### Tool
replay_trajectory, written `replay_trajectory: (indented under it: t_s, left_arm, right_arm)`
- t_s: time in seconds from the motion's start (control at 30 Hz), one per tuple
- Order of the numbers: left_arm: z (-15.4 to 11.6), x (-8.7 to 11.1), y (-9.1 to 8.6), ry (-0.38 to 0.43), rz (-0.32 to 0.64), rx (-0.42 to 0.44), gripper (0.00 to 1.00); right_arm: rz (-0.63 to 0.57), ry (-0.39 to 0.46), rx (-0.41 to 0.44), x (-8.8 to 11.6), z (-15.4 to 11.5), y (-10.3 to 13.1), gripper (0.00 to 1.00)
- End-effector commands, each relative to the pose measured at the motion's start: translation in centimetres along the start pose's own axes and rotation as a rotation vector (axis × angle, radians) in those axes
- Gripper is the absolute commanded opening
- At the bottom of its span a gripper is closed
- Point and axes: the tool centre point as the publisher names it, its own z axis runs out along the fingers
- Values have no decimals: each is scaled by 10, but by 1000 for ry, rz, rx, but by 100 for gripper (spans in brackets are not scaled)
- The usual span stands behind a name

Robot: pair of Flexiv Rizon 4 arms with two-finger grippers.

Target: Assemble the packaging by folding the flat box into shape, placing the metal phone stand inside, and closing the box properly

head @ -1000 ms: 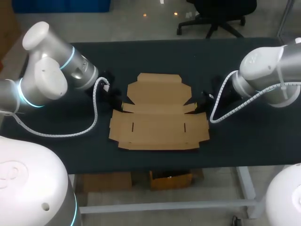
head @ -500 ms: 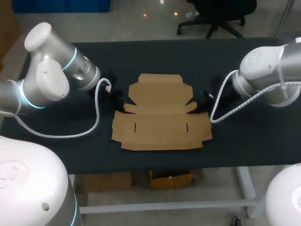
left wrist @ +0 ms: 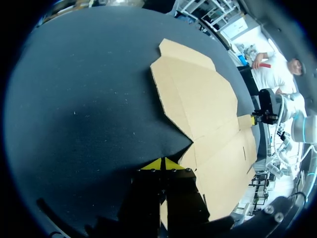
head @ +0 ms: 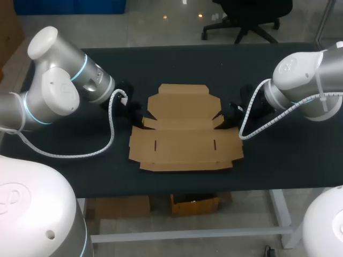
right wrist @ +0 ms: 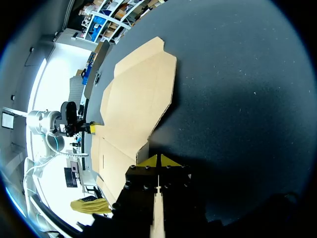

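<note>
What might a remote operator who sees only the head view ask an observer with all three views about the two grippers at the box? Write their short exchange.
Operator: Beside the box I can't make out any fingertips. Left arm first: is it shut?
Observer: Yes. In the left wrist view the left gripper has its yellow tips together, with a sliver of card from the box between its fingers.
Operator: And the right?
Observer: The same in the right wrist view. The right gripper has its tips together too, with a pale card edge between its fingers.
</note>
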Motion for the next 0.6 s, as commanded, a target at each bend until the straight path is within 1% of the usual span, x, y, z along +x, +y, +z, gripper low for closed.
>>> replay_trajectory:
  t_s: [0.03, 0.4, 0.6]
  left_arm:
    - [2, 3, 1, 6, 7, 3, 0]
    - [0, 7, 0, 5, 12, 13, 0]
    - [2, 4, -1, -1, 4, 11, 0]
  right_arm:
    - [-2, 5, 0, 0, -1, 0, 0]
    - [-10, 3, 4, 3, -1, 1, 0]
    - [-13, 1, 6, 5, -1, 2, 0]
